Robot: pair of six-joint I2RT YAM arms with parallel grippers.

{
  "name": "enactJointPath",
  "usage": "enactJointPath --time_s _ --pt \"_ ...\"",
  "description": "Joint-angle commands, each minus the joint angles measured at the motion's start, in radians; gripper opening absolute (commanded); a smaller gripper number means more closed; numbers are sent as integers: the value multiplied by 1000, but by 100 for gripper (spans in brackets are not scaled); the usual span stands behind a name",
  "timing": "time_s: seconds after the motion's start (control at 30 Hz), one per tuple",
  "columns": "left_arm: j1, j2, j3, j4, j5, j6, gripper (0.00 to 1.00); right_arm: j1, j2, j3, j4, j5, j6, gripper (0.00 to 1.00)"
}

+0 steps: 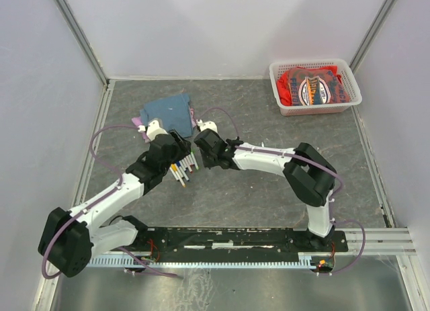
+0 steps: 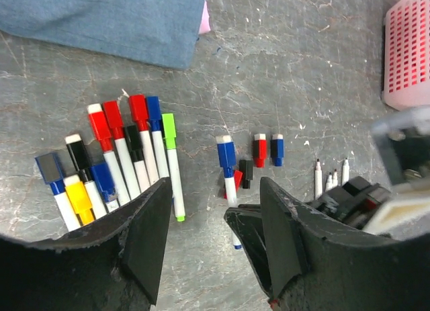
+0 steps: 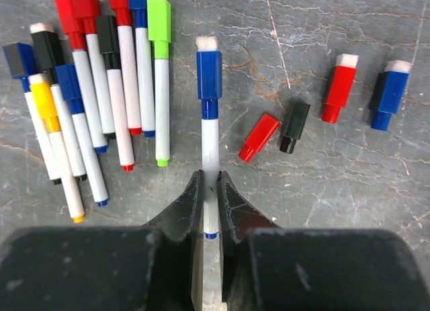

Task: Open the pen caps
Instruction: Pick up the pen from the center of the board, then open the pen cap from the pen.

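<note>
My right gripper (image 3: 209, 185) is shut on the white barrel of a pen (image 3: 209, 133) near its tail. The pen's blue cap (image 3: 209, 76) is on and points away from me. My left gripper (image 2: 215, 220) stands open close by, with nothing between its fingers (image 2: 151, 237); the same blue-capped pen (image 2: 228, 166) lies just beyond them. Loose pen caps lie to the right: red (image 3: 259, 137), black (image 3: 294, 126), a second red (image 3: 338, 84) and blue (image 3: 388, 95). Several capped pens (image 3: 101, 89) lie in a row on the left. In the top view both grippers (image 1: 176, 148) (image 1: 205, 150) meet over the pens (image 1: 183, 168).
A folded blue cloth (image 1: 166, 111) lies just behind the pens. A pink basket (image 1: 314, 86) with red fabric stands at the back right. Thin uncapped pens (image 2: 318, 179) lie right of the loose caps, beside my right arm.
</note>
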State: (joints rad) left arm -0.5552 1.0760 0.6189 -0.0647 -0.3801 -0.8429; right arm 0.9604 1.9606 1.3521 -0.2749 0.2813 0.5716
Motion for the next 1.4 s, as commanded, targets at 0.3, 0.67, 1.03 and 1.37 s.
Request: enactJointPath --time_s 0.3,0.67,1.03,1.37 --pt "24 79 46 135 237 8 63 3 -275 -197 181 -51 38 1" --pt "47 147 42 226 378 -43 63 3 -363 -272 246 -123 67 1" --pt "61 183 41 281 441 -83 62 2 -417 -309 273 -184 83 1" --pt "72 161 35 301 494 -91 51 -3 -436 -342 308 -229 98 1"
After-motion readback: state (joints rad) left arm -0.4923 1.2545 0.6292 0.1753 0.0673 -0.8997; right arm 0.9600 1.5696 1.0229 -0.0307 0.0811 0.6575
